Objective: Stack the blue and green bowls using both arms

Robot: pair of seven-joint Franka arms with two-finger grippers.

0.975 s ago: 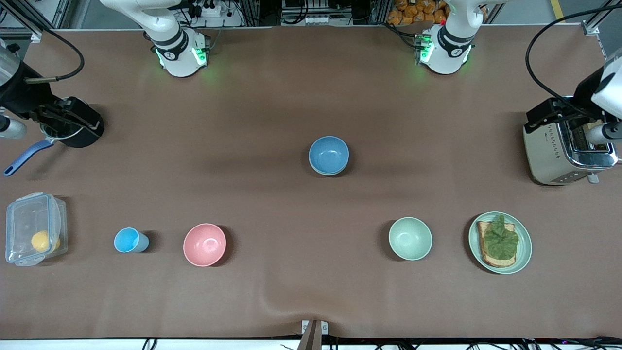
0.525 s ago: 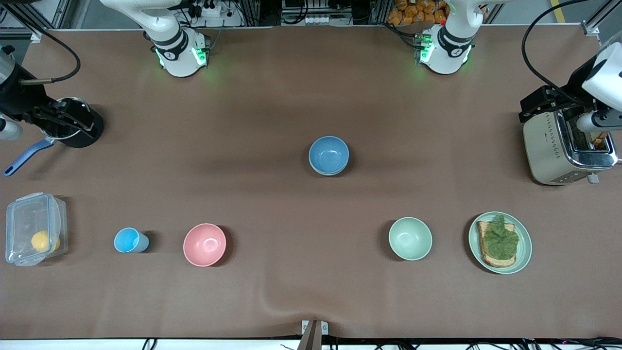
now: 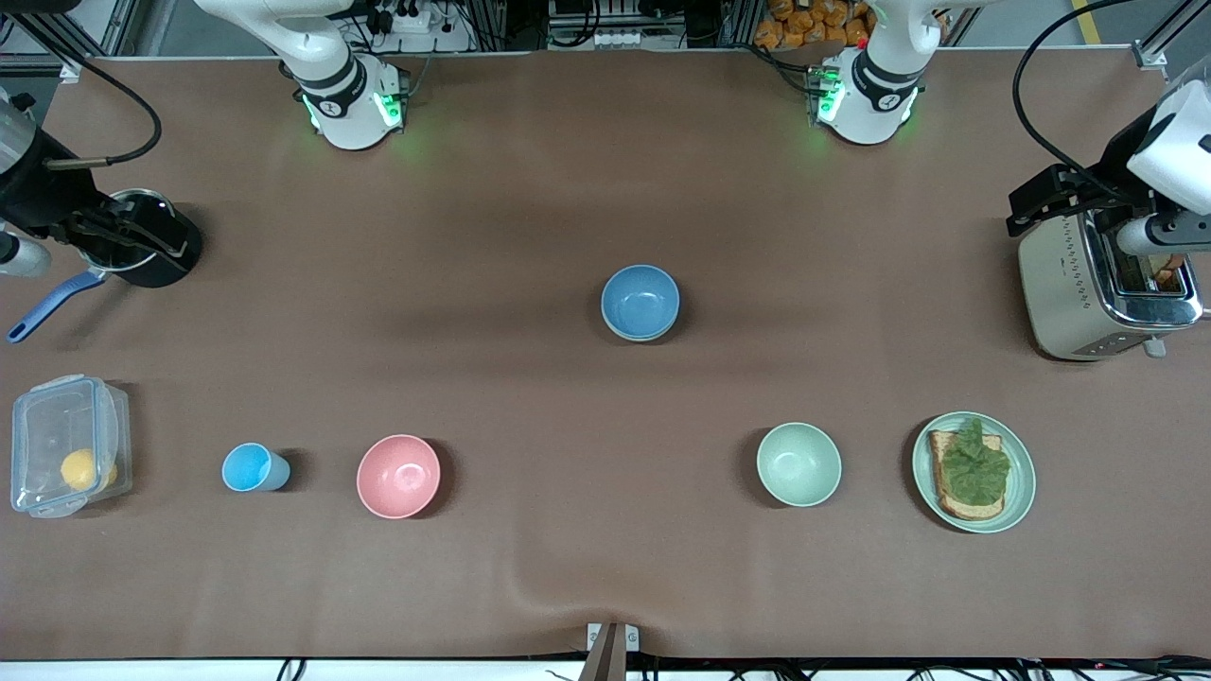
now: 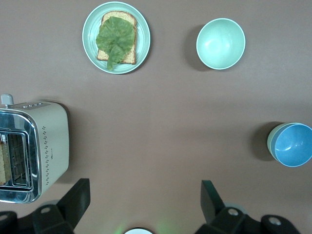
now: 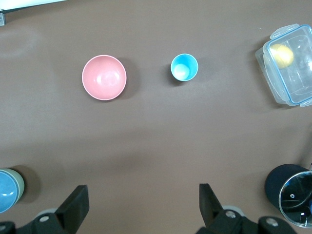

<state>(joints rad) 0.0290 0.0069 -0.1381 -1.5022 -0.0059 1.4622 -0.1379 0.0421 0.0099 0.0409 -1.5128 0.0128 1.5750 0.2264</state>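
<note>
Blue bowl (image 3: 640, 301) nested in green bowl (image 4: 269, 142) at mid-table, both arms drawn back to the table ends

The stack appears complete: only a sage rim shows under the blue bowl, which sits farther from the front camera than the mint bowl (image 3: 798, 463) and pink bowl (image 3: 398, 476). The left gripper (image 4: 145, 200) hangs over the toaster (image 3: 1097, 288), fingers spread wide and empty; the right gripper (image 5: 143, 202) hangs over the black pot (image 3: 142, 236), likewise spread and empty, both seemingly parked clear of the bowls
</note>
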